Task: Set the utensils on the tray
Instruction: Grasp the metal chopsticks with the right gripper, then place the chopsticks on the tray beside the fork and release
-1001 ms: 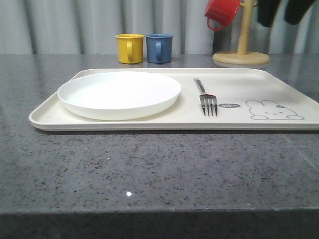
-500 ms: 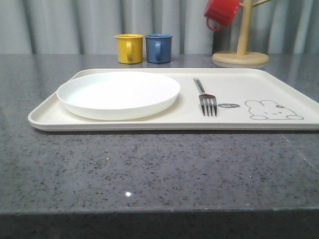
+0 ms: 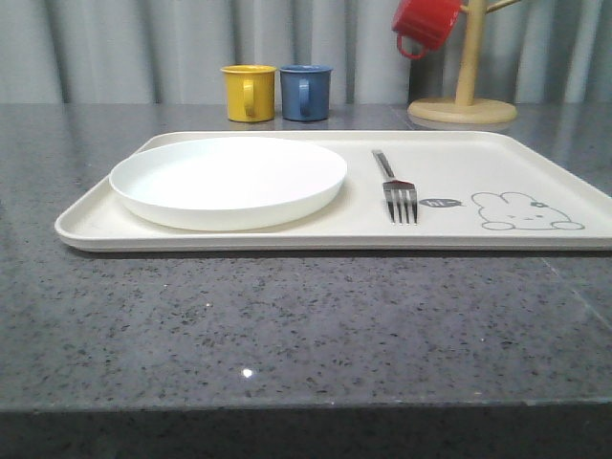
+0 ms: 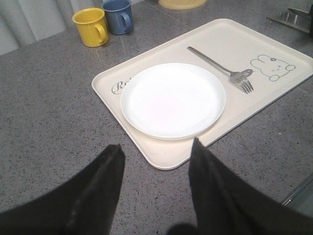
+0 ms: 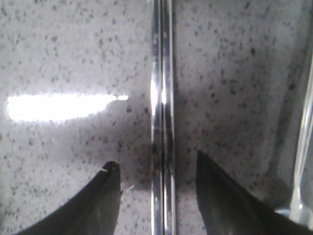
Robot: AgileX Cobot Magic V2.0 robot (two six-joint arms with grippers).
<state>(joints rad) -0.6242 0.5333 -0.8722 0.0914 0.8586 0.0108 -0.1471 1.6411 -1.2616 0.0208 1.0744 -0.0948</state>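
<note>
I am looking at what seems a staged kitchen or dining corner. A dark grey speckled stone countertop (image 3: pixel 287 325) is running the width of the front view, backed by pale grey pleated curtains (image 3: pixel 124 48). A glossy yellow mug (image 3: pixel 249 93) and a blue mug (image 3: pixel 305 92) are standing side by side, a red mug (image 3: pixel 426 23) is hanging on a wooden mug tree (image 3: pixel 463 96), and a round white plate (image 3: pixel 228 180) is sitting on a cream rectangular tray (image 3: pixel 459 158).
</note>
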